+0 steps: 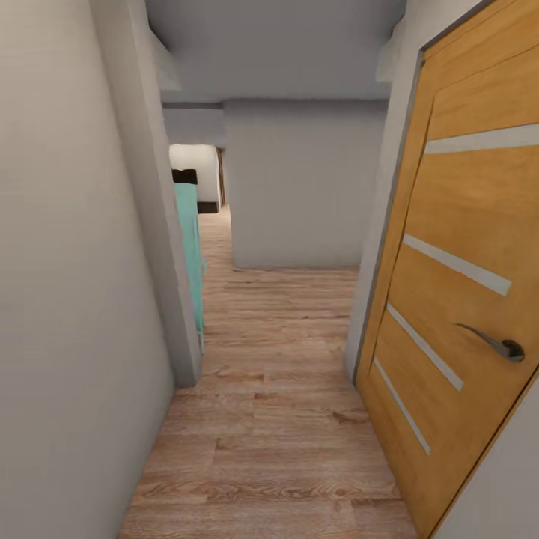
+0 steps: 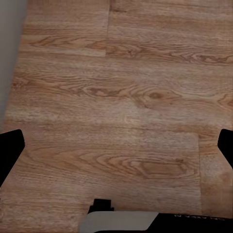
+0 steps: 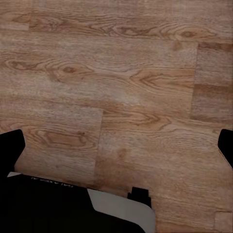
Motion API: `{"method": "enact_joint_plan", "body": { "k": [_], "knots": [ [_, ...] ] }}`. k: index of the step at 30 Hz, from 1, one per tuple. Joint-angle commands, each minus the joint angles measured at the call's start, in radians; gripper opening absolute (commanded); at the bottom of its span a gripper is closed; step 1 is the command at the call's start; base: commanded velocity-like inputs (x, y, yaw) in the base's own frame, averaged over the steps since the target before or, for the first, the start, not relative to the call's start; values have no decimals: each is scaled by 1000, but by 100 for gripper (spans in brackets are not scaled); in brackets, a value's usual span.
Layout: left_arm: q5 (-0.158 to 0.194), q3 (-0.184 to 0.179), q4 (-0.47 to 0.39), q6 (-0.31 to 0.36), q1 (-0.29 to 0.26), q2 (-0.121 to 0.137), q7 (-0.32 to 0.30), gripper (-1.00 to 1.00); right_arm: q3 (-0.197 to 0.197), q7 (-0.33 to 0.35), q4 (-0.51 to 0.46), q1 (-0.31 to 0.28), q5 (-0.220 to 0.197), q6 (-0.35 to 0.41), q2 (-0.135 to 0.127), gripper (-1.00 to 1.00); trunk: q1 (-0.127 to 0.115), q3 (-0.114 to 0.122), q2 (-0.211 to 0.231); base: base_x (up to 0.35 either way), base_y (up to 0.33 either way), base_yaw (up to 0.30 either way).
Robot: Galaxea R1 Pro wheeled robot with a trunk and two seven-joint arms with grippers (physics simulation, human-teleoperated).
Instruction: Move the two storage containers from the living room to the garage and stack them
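Corridor: narrow passage seen from the head view, running from the lower centre of the frame up toward the middle.

Wood plank flooring (image 1: 277, 419): light brown boards with visible grain and knots, covering the whole corridor floor and continuing into the far opening at centre left.

Wooden door (image 1: 464, 299): orange-brown, right side of the frame, with four pale slanted inlay strips and a grey frame edge along its left side.

Door handle (image 1: 494, 344): dark metal lever, lower right, mounted on the door face.

Left wall (image 1: 67, 284): plain pale grey, filling the left third of the frame, ending in a projecting corner at lower centre left.

Far wall (image 1: 299, 187): pale grey block closing the corridor at centre, its base meeting the flooring.

Teal panel (image 1: 191, 254): narrow turquoise upright strip just beyond the left wall's corner; what it belongs to cannot be told.

Far room (image 1: 196, 176): small bright opening at centre left, white wall with a dark shape in front; detail too small to read.

Ceiling (image 1: 277, 45): grey, top centre.

Left gripper (image 2: 121, 145): black fingertips at the two side edges of the left wrist view, set wide apart, nothing between them, plank flooring below.

Right gripper (image 3: 121, 145): black fingertips at the two side edges of the right wrist view, likewise spread, nothing between them, over plank flooring.

Storage containers: location cannot be told from these views.
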Motion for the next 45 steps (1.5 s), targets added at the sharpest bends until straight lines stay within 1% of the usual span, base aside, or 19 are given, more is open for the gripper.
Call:
{"method": "enact_joint_plan", "body": {
  "k": [1,6,9,30,45],
  "knots": [
    [6,1,4,-6,-2,0,-3,100,-9,1,4,-1,10,-7,-1,100,1,-2,-2,323,0,279],
    [6,1,4,-6,-2,0,-3,100,-9,1,4,-1,10,-7,-1,100,1,-2,-2,323,0,263],
    [6,1,5,-6,-2,0,-3,100,-9,2,4,-1,9,-7,-1,100,1,-2,-2,323,0,87],
    [6,1,4,-5,-2,-3,-3,100,-9,1,4,-1,6,-7,-1,100,1,-2,-2,323,0,6],
    [6,1,4,-6,-2,2,-6,100,-9,1,4,-1,6,-7,-1,100,1,-2,-2,323,0,0]
  ]
}}
